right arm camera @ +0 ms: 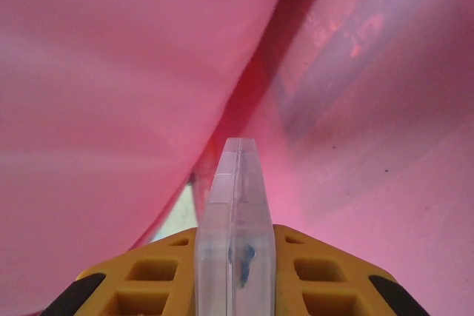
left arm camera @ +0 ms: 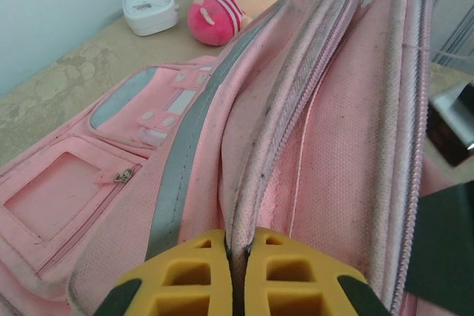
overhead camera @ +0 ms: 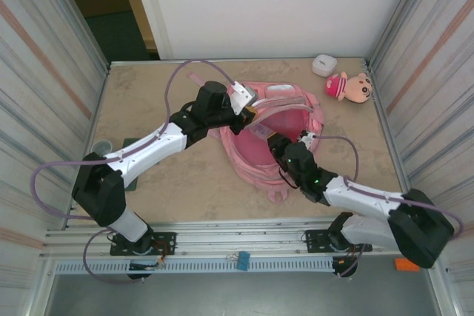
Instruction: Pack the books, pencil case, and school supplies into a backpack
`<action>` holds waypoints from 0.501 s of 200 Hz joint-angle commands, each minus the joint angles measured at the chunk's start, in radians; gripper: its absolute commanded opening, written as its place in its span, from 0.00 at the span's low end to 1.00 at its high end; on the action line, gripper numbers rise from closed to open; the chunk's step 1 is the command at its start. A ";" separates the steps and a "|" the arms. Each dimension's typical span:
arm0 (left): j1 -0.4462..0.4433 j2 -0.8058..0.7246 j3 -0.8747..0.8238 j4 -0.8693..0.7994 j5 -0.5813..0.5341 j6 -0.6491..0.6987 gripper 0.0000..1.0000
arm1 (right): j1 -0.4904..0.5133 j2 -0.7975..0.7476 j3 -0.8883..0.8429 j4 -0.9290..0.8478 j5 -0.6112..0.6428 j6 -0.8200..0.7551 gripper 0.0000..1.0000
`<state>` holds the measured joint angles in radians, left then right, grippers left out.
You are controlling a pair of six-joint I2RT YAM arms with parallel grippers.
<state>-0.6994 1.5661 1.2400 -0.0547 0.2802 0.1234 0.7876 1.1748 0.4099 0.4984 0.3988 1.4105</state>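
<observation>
Backpack (overhead camera: pixel 252 159) at mid-tabletop (overhead camera: pixel 148 94), mouth held open, plush doll (overhead camera: pixel 349 86) at its 2 o'clock. Left fingers (left arm camera: pixel 189 275) pinched together on the zipper rim; right fingers (right arm camera: pixel 315 275) clamped on a clear flat plastic piece (right arm camera: pixel 235 212) inside the pink lining. Risk of the rim slipping free and the mouth collapsing onto the right arm, or of the piece snagging fabric. Clear piece hard to identify; backpack floor hidden.

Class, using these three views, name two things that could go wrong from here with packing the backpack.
1. The left gripper, jaws shut on a thin fold at the backpack opening, might lose it, and the opening could fall shut.
2. The right gripper pinches a clear plastic piece by one end, deep in pink fabric; it may twist or snag.
</observation>
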 commanded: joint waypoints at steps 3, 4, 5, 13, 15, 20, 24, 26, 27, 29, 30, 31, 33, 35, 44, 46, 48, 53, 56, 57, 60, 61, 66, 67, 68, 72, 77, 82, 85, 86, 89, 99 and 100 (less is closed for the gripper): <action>0.011 -0.028 0.070 0.124 0.026 -0.050 0.00 | 0.019 0.112 0.050 0.182 0.108 0.079 0.06; 0.011 -0.028 0.071 0.125 0.026 -0.049 0.00 | 0.020 0.117 0.052 0.187 0.109 0.081 0.06; 0.012 -0.028 0.071 0.124 0.026 -0.049 0.00 | 0.020 0.123 0.053 0.192 0.111 0.083 0.06; 0.013 -0.029 0.072 0.124 0.029 -0.049 0.00 | 0.027 0.164 0.067 0.217 0.120 0.096 0.06; 0.012 -0.029 0.072 0.124 0.028 -0.050 0.00 | 0.028 0.174 0.071 0.223 0.123 0.096 0.06; 0.012 -0.029 0.073 0.124 0.029 -0.051 0.00 | 0.031 0.193 0.077 0.235 0.130 0.097 0.06; 0.012 -0.029 0.074 0.124 0.029 -0.051 0.00 | 0.036 0.220 0.088 0.251 0.137 0.101 0.06; 0.012 -0.029 0.074 0.124 0.030 -0.051 0.00 | 0.037 0.230 0.092 0.255 0.142 0.102 0.06; 0.012 -0.029 0.075 0.125 0.030 -0.052 0.00 | 0.037 0.230 0.092 0.255 0.142 0.102 0.06; 0.013 -0.028 0.074 0.124 0.030 -0.053 0.00 | 0.038 0.239 0.096 0.260 0.145 0.105 0.06; 0.014 -0.029 0.074 0.124 0.029 -0.053 0.00 | 0.038 0.244 0.097 0.262 0.145 0.107 0.06; 0.013 -0.030 0.075 0.125 0.029 -0.054 0.00 | 0.039 0.255 0.102 0.269 0.148 0.109 0.06; 0.013 -0.029 0.075 0.126 0.031 -0.053 0.00 | 0.039 0.260 0.104 0.271 0.147 0.111 0.06; 0.014 -0.030 0.075 0.125 0.031 -0.053 0.00 | 0.039 0.269 0.107 0.278 0.148 0.113 0.06; 0.014 -0.030 0.075 0.127 0.032 -0.054 0.00 | 0.039 0.319 0.125 0.318 0.148 0.118 0.06; 0.015 -0.032 0.075 0.127 0.033 -0.054 0.00 | 0.039 0.330 0.128 0.326 0.147 0.119 0.06; 0.015 -0.032 0.075 0.127 0.033 -0.053 0.00 | 0.039 0.342 0.132 0.335 0.148 0.120 0.06; 0.015 -0.032 0.075 0.128 0.034 -0.054 0.00 | 0.039 0.365 0.144 0.351 0.147 0.126 0.06; 0.015 -0.032 0.075 0.128 0.034 -0.056 0.00 | 0.039 0.385 0.152 0.361 0.148 0.131 0.07; 0.016 -0.032 0.075 0.128 0.033 -0.055 0.00 | 0.040 0.391 0.155 0.364 0.148 0.133 0.06; 0.017 -0.032 0.074 0.128 0.035 -0.055 0.00 | 0.039 0.407 0.161 0.375 0.149 0.137 0.07; 0.017 -0.032 0.075 0.128 0.035 -0.056 0.00 | 0.039 0.412 0.164 0.377 0.149 0.137 0.07; 0.017 -0.034 0.074 0.129 0.037 -0.057 0.00 | 0.038 0.439 0.177 0.391 0.151 0.139 0.07; 0.016 -0.034 0.075 0.129 0.036 -0.058 0.00 | 0.039 0.445 0.180 0.396 0.150 0.140 0.07; 0.016 -0.034 0.075 0.128 0.037 -0.058 0.00 | 0.039 0.450 0.182 0.398 0.151 0.139 0.07; 0.016 -0.033 0.074 0.130 0.037 -0.059 0.00 | 0.038 0.472 0.194 0.411 0.153 0.142 0.07; 0.018 -0.035 0.074 0.130 0.038 -0.059 0.00 | 0.038 0.497 0.206 0.425 0.154 0.142 0.07; 0.019 -0.035 0.074 0.130 0.041 -0.061 0.00 | 0.039 0.523 0.223 0.435 0.154 0.144 0.08; 0.020 -0.036 0.075 0.131 0.042 -0.062 0.00 | 0.038 0.537 0.232 0.438 0.155 0.147 0.08; 0.020 -0.036 0.075 0.131 0.042 -0.063 0.00 | 0.039 0.542 0.236 0.439 0.156 0.149 0.08; 0.020 -0.037 0.074 0.131 0.042 -0.062 0.00 | 0.039 0.555 0.246 0.442 0.156 0.151 0.08; 0.022 -0.039 0.073 0.131 0.045 -0.064 0.00 | 0.037 0.599 0.279 0.450 0.155 0.152 0.09; 0.022 -0.038 0.071 0.131 0.044 -0.065 0.00 | 0.037 0.602 0.281 0.451 0.155 0.152 0.09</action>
<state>-0.6888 1.5669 1.2491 -0.0544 0.2966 0.0910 0.8188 1.6966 0.6189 0.8505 0.5053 1.5257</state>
